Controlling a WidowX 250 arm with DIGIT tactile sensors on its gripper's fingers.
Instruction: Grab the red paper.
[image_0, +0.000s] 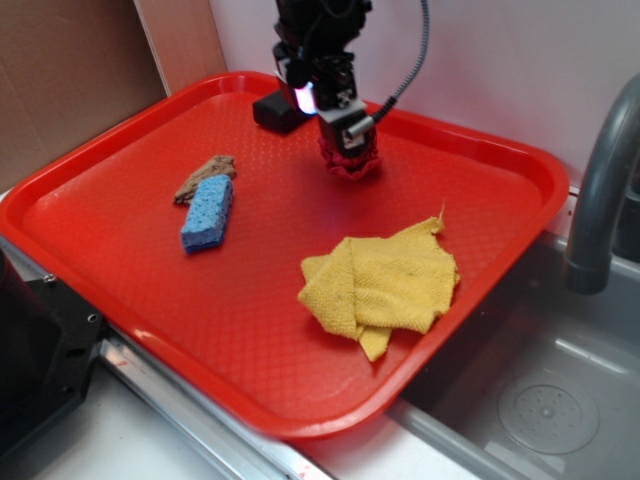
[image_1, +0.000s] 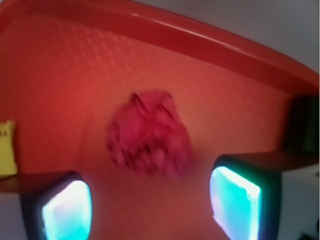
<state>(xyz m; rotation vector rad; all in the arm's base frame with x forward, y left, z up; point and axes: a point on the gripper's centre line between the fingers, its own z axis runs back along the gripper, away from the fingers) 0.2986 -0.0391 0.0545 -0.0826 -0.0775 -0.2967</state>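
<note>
One red tray (image_0: 120, 250) fills most of the exterior view, and on it lie one yellow cloth (image_0: 385, 285), one blue sponge (image_0: 208, 213), one brown scrap (image_0: 205, 177) touching the sponge's far end, one black block (image_0: 277, 110) and one red paper (image_0: 350, 160). One gripper (image_0: 345, 130) hangs over the tray's far side, directly above the paper, with the black block just beside it. The paper is a rounded, crumpled wad with no clear long axis and no evident facing; the wrist view is blurred, so finer folds cannot be told. In the wrist view the wad (image_1: 149, 134) lies on the tray floor between the two fingers (image_1: 235, 202) and a little ahead of their tips, nearer the middle of the gap than either side. The fingers stand wide apart, each clear of the paper, holding nothing. A sliver of the cloth (image_1: 6, 147) shows beyond the other finger, at the picture's edge.
</note>
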